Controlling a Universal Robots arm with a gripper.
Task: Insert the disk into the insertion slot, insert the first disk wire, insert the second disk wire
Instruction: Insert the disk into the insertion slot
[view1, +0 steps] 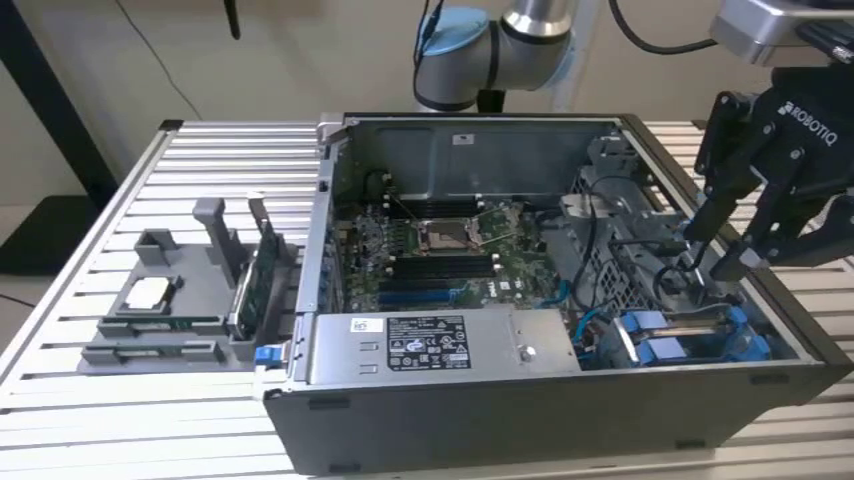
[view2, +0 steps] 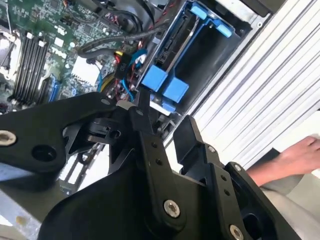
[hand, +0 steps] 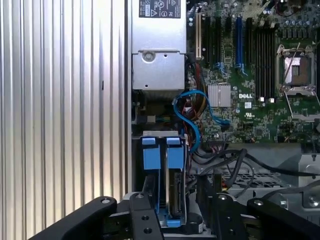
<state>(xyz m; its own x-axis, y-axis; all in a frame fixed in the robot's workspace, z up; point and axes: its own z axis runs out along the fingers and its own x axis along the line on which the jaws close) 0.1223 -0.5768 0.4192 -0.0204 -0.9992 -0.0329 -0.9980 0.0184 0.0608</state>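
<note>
Hand held over case at exterior view's right, fingers pointed down, spread apart, nothing gripped. Disk seen on edge inside insertion slot, between fingers in first wrist view; touch with fingers not made out. Blue carrier ends raised. Blue cable looped just beside slot, its ends hidden. White label noted on power-supply box, print left unread. Motherboard beyond. Arm cut off at top. Case rested on ribbed tabletop.
</note>
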